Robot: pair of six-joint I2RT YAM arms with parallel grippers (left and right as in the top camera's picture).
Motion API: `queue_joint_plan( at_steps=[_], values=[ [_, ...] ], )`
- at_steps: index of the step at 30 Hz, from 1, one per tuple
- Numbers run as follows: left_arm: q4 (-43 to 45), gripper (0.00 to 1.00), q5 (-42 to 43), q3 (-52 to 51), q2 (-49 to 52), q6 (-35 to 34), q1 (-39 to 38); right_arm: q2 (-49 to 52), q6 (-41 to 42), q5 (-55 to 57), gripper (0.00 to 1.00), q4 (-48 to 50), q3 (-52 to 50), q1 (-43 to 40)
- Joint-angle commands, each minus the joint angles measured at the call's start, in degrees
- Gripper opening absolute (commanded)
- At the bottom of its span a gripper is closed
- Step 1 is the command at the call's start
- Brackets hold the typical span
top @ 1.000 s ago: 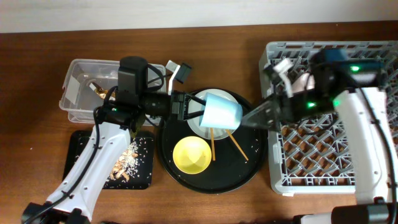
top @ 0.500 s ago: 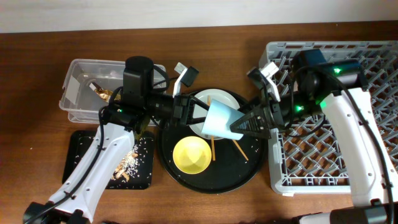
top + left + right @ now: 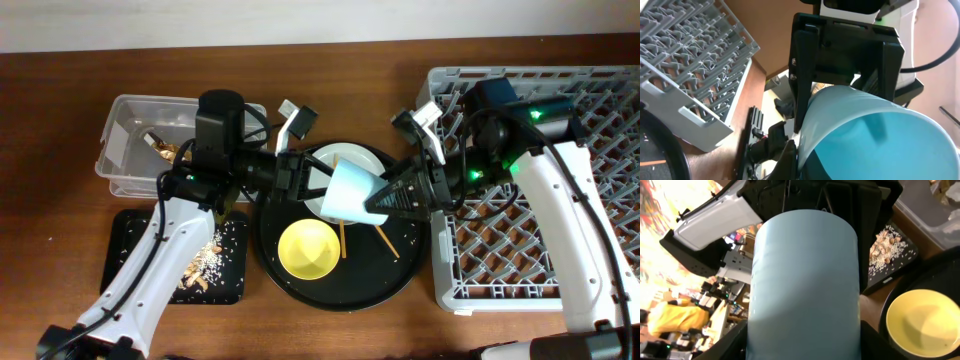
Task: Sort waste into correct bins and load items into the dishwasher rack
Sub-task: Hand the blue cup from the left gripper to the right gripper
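Observation:
The small blue cup (image 3: 350, 190) hangs tilted over the round black tray, between both grippers. My left gripper (image 3: 310, 180) is shut on its rim, one finger inside the cup (image 3: 880, 135). My right gripper (image 3: 395, 195) is closed on the cup's base end, a finger on each side of the cup (image 3: 805, 280). The yellow bowl (image 3: 307, 249) sits on the tray below. The pale plate (image 3: 367, 160) and chopsticks (image 3: 384, 240) lie partly hidden under the cup. The grey dishwasher rack (image 3: 600, 100) stands at the right. The pink cup is not in view.
The clear tub (image 3: 125, 140) at the back left holds a gold-brown wrapper (image 3: 160, 145). The shallow black tray (image 3: 130, 250) at the front left holds crumbly food scraps (image 3: 205, 262). The round black tray (image 3: 400, 270) fills the middle.
My right gripper has come in from the rack side and closed round the blue cup's base. The cup has tilted slightly. My left gripper keeps hold of the rim.

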Motion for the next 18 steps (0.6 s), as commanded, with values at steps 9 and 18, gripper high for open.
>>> queue_joint_plan(
  at_steps=[9,18],
  values=[
    [-0.15,0.01,-1.33,0.70,-0.59,-0.15,-3.82,-0.13,-1.22,-3.32,0.44,3.06,-0.20,-4.07],
    [-0.15,0.01,-1.33,0.70,-0.59,-0.15,-6.36,-0.13,-1.22,-5.01,0.44,4.59,-0.20,-6.62]
  ],
)
